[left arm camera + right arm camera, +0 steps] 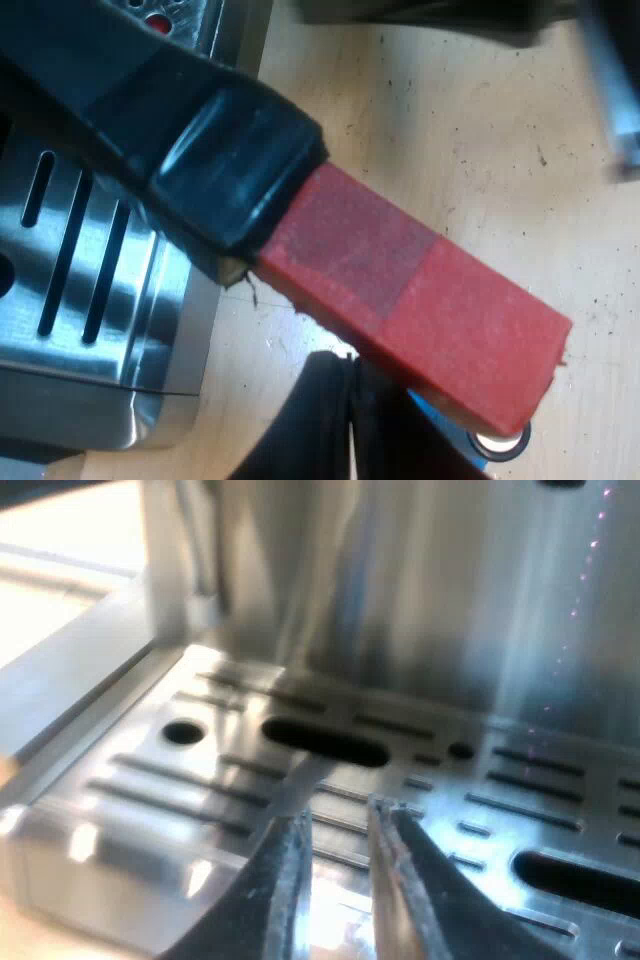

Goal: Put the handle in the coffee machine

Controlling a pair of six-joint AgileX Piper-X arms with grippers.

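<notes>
The holder's dark handle (200,150) runs close across the left wrist view and ends in a red block (420,300). It reaches out from over the machine's steel drip tray (90,300) to above the wooden table. My left gripper (360,420) sits just under the red end, partly covered by it. My right gripper (338,815) hangs low over the slotted drip tray (200,780) at the espresso machine's front (400,600). It is open by a narrow gap, with nothing between its fingers.
The light wooden table (470,140) spreads beside the machine. A blue item with a pale round part (495,440) peeks out from under the red end. A dark object (430,10) lies at the table's far side. The tray has long slots and a round hole (183,732).
</notes>
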